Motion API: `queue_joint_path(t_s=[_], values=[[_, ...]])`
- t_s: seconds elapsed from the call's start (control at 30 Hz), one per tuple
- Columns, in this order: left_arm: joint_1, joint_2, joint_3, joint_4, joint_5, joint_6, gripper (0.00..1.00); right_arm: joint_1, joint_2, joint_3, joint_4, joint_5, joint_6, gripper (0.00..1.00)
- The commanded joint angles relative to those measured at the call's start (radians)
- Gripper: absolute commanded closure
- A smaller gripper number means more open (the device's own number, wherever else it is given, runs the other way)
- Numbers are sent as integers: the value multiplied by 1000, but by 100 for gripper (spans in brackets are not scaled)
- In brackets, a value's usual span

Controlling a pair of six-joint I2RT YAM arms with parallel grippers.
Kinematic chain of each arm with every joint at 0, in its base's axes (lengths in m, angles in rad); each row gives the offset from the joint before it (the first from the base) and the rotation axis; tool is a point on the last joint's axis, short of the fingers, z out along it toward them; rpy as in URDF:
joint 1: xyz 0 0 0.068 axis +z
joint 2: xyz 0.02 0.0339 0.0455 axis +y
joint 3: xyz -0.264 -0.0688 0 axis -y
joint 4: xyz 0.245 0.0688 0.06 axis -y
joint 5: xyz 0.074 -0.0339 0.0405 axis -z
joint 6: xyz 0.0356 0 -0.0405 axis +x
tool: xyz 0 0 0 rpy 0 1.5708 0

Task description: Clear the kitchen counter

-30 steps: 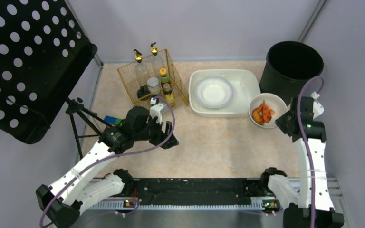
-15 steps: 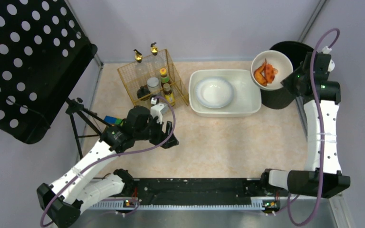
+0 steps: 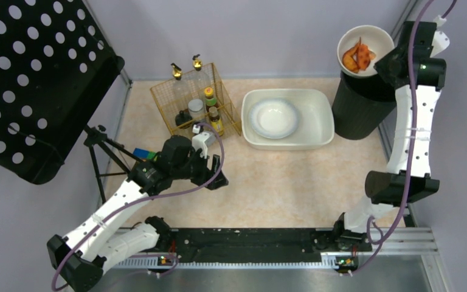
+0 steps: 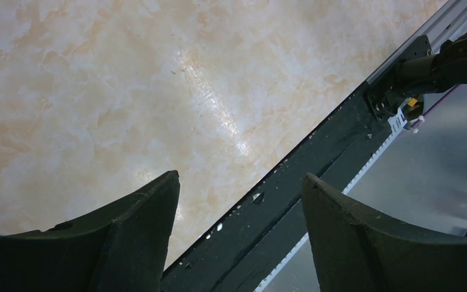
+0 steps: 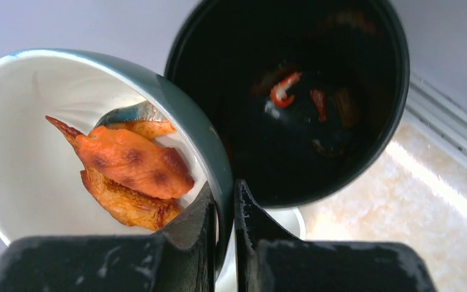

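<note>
My right gripper [image 5: 224, 194] is shut on the rim of a white bowl [image 5: 24, 158] holding orange-brown food scraps [image 5: 131, 164]. In the top view the bowl [image 3: 374, 33] hangs high over the black bin [image 3: 365, 106] at the back right, with the right gripper [image 3: 387, 61] on its near rim. The bowl leans slightly towards the bin's mouth [image 5: 316, 103], where a few scraps [image 5: 286, 88] lie at the bottom. My left gripper [image 4: 240, 176] is open and holds nothing, low over the pale marbled kitchen counter [image 3: 280, 182] near its front edge.
A white tub [image 3: 322, 131] at the back centre holds a white dish [image 3: 273, 117]. A gold wire basket [image 3: 222, 97] with bottles stands left of it. A black perforated panel [image 3: 36, 79] on a tripod fills the left. A black rail [image 3: 249, 240] runs along the front.
My right arm has lifted the bowl of scraps from the counter beside the bin to high over the bin's mouth. The left arm has not moved.
</note>
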Motion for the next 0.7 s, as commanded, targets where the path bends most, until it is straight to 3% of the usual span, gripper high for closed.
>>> queue_joint_path(t_s=[0.0, 0.5, 0.67], values=[[2, 5, -4, 16, -6, 15, 22, -37, 51, 256, 89, 79, 49, 100], [3, -8, -7, 20, -9, 15, 22, -77, 124, 263, 178, 313, -174, 100], [2, -11, -7, 18, -8, 16, 22, -77, 108, 172, 251, 385, -262, 100]])
